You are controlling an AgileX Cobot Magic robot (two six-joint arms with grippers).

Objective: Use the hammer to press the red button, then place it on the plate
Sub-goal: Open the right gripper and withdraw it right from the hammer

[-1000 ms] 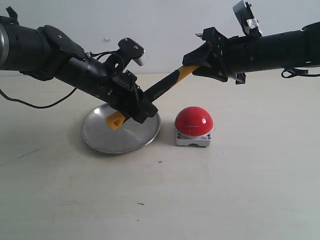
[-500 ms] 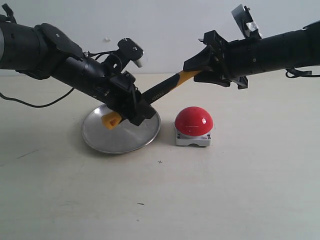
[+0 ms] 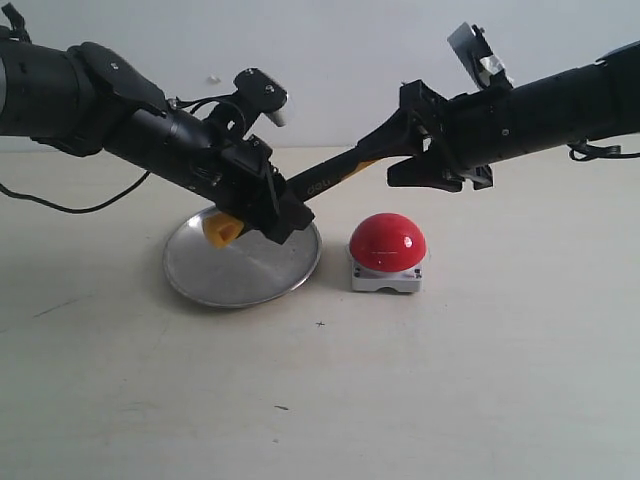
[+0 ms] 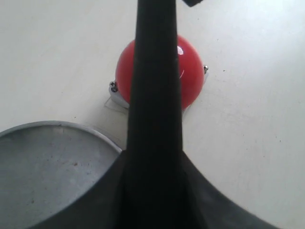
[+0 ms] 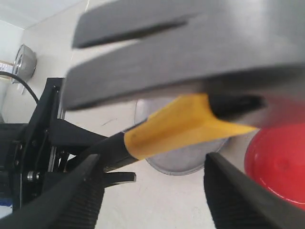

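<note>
Bench: pale and flat, carrying the plate and the button near its middle.
Plate: a round, shallow plate of dull silver metal lies on the bench just left of its middle, near the button but not touching it.
Button: a glossy red dome button on a grey square base sits below the hammer's head end.
Hammer: a claw hammer with a dark steel head and a yellow-and-black handle is in the air, slanting up from over the plate.
Left hand: clamped on the handle by the yellow looped end.
Right hand: fingers spread wide around the neck, gripping nothing.
Handling: probably stiff and head-heavy, so it may droop when held by the tail. The black grip section looks the surest place to hold.
</note>
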